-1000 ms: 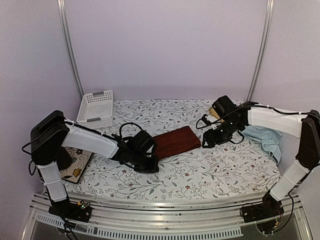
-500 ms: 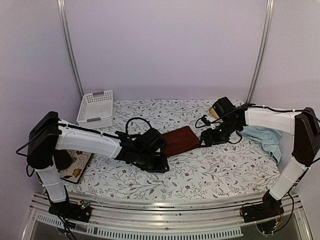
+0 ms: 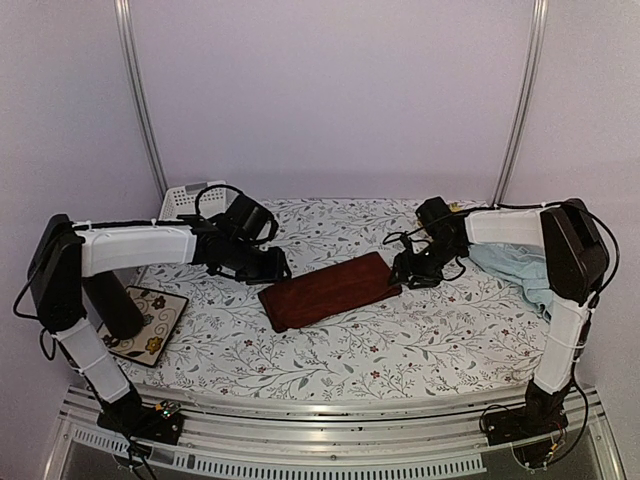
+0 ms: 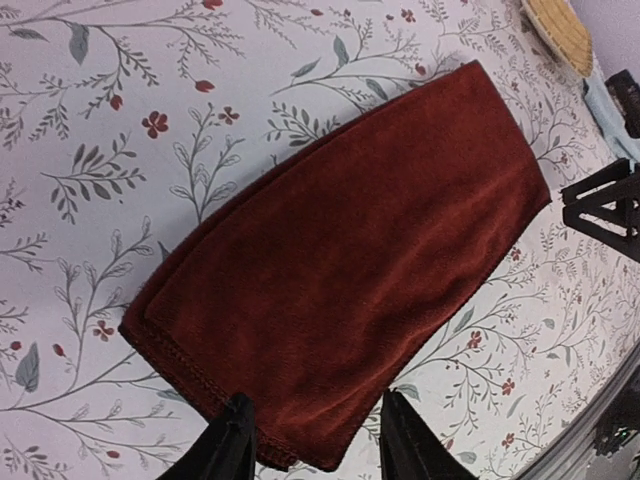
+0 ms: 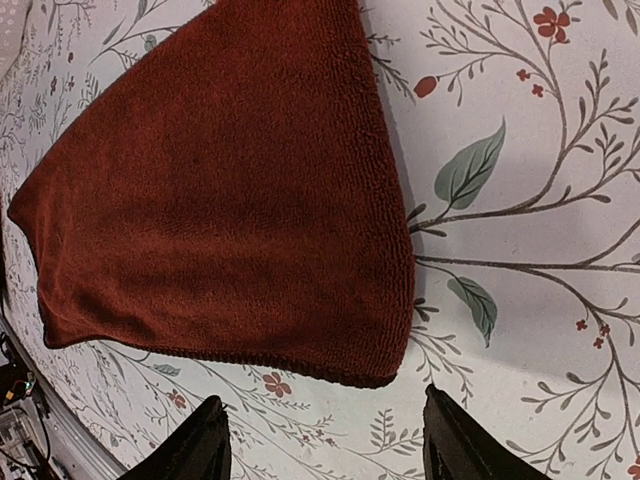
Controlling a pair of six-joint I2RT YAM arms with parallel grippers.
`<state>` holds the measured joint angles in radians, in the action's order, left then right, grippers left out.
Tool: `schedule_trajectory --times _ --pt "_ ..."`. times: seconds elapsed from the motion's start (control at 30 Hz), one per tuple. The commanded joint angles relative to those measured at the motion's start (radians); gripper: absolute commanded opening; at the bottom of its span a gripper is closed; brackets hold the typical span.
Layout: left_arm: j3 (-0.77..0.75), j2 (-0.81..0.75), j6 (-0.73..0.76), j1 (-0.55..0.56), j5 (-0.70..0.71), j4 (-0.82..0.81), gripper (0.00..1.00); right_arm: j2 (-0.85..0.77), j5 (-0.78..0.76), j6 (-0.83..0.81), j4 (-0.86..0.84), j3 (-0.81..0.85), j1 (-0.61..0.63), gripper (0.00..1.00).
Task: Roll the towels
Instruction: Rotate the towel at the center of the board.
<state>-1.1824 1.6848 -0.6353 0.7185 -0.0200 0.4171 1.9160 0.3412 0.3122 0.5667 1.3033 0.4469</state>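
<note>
Left arm: I see it reaching low from its base at 8 o'clock across the tabletop (image 3: 400,340). The white forearm is nearly level and the wrist is tipped down toward the centre.
Left tool (image 3: 270,268): open, fingers apart and gripping nothing, at the 10 o'clock end of the rust-red towel (image 3: 330,289).
Right arm: the elbow stands high at the 3 o'clock edge, the forearm runs toward 9 o'clock, and the wrist is dropped low.
Right tool (image 3: 403,274): open wide and empty, at the towel's 2 o'clock end.
Rust-red towel: it lies flat mid-tabletop, folded into a long strip running 8 to 2 o'clock, and is not rolled.
Light blue towel (image 3: 520,268): crumpled at the 3 o'clock edge, partly under the right forearm.
Left wrist view only: stacked fold layers with a stitched hem show between the black fingertips (image 4: 235,450). A yellow woven mat (image 4: 560,30) sits at the 1 o'clock corner.
Right wrist view only: I can see fine terry loops and a rounded towel corner. It stops just short of the fingertips (image 5: 205,450), which stand over bare floral print.
Top view only: a white slotted basket (image 3: 185,200) at 10 o'clock behind the left arm, and a flower-printed square pad (image 3: 145,325) at 8 o'clock.
</note>
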Motion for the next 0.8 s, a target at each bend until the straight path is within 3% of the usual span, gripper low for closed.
schedule_trajectory --times 0.0,0.37,0.77 --pt "-0.003 0.037 0.15 -0.089 -0.046 0.007 0.46 0.061 0.004 0.042 -0.025 0.052 0.003 0.66" --pt "0.002 0.16 0.247 -0.164 -0.178 -0.052 0.49 0.102 -0.003 0.031 -0.019 0.056 0.003 0.65" --pt "0.033 0.161 0.291 -0.2 -0.139 -0.075 0.54 0.067 0.001 0.018 -0.03 0.005 0.003 0.64"
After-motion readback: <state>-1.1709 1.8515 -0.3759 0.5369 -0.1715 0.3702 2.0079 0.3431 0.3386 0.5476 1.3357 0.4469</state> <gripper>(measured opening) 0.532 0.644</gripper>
